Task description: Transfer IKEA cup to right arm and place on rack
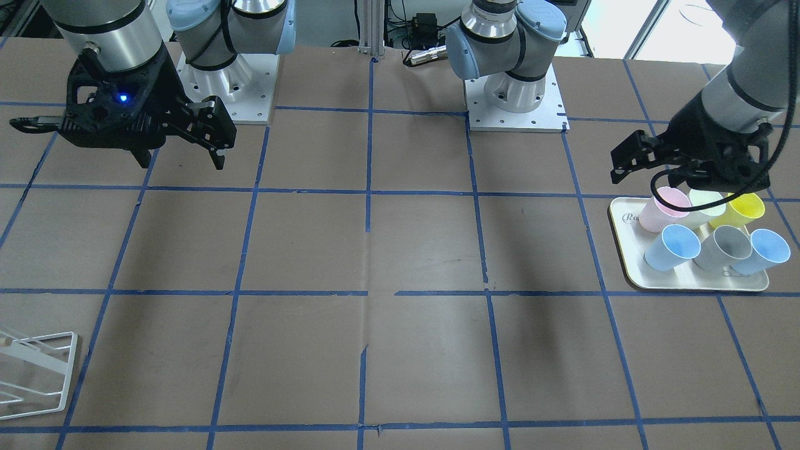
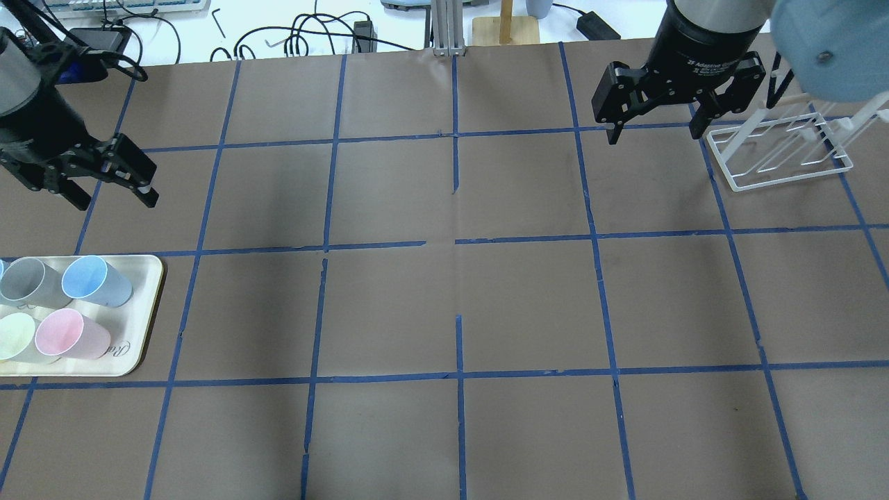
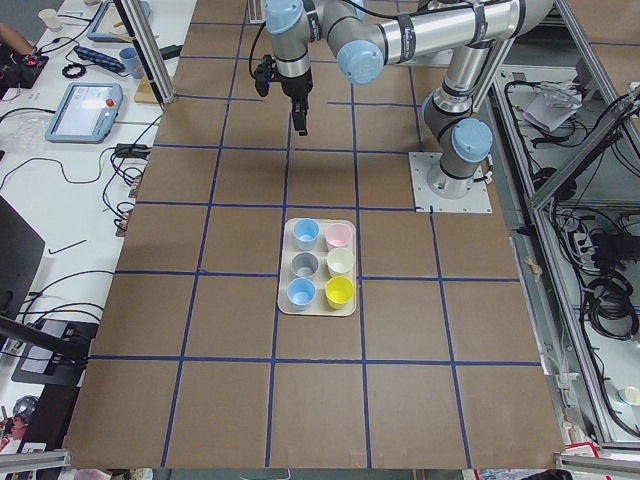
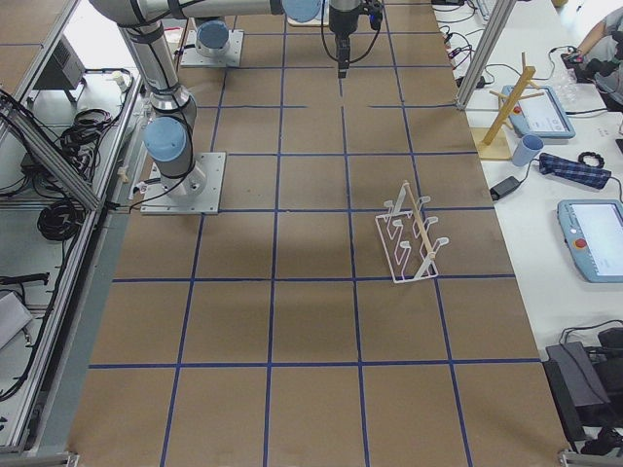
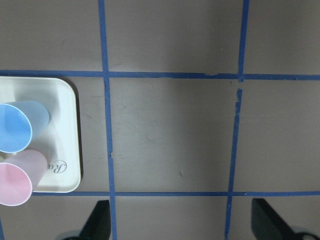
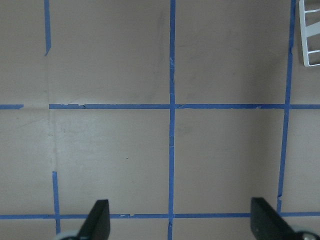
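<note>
Brown paper-covered table [image 1: 400, 250], gridded with blue tape, is filling our views. We are seeing the silver right arm [image 1: 106, 31] hanging its wide black right gripper [image 2: 654, 135] above the table near the white thin-wire rack [image 4: 409, 243], fingers spread apart and gripping nothing. The black left gripper [image 2: 114, 200] is hovering beside the cream rectangular tray [image 1: 694, 284], likewise parted and empty. The small pale powder-blue IKEA cup [image 1: 672, 247] is standing upright on that tray, just beside a pink cup [image 1: 664, 207] and a grey cup [image 1: 725, 247].

The brown, blue-taped table [image 2: 451, 312] bears a cream tray [image 2: 133, 342] and a white rack [image 2: 781, 149].
</note>
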Available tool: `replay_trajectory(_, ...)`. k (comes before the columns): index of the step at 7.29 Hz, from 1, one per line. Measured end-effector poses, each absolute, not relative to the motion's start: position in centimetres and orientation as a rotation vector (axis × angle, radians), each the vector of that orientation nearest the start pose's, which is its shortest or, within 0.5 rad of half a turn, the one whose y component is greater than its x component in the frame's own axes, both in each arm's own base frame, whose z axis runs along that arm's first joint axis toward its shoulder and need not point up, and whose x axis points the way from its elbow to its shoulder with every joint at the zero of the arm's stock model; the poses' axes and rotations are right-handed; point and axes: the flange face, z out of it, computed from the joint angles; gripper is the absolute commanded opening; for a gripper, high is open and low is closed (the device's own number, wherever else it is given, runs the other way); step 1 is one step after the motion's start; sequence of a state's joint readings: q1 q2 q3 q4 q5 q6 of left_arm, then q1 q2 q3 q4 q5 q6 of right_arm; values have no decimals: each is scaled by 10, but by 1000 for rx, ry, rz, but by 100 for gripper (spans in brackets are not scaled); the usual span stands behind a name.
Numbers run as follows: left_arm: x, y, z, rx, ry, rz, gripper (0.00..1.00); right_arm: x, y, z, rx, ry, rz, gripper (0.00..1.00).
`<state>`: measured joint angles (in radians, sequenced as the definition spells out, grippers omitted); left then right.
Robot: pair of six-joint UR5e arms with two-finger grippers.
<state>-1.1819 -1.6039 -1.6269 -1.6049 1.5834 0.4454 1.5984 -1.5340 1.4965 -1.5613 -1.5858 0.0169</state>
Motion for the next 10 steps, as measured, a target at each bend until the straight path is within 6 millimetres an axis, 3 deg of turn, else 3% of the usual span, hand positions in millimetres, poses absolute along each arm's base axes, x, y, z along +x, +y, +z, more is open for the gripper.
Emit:
replay_trajectory(2, 129, -495, 409, 280, 3157, 107, 100, 146, -506, 505, -12, 3155, -45, 100)
replay_trajectory(4, 172, -477, 371, 478, 3119, 54, 93, 147, -506, 505, -12, 3155, -44, 100)
replay_trajectory(7, 214, -461, 322, 634, 3077, 23, 90, 147, -506, 505, -12, 3155, -41, 100)
replay_trajectory(10, 234, -472, 295, 696, 3047, 1, 88, 147, -506, 505, -13, 3156, -40, 100)
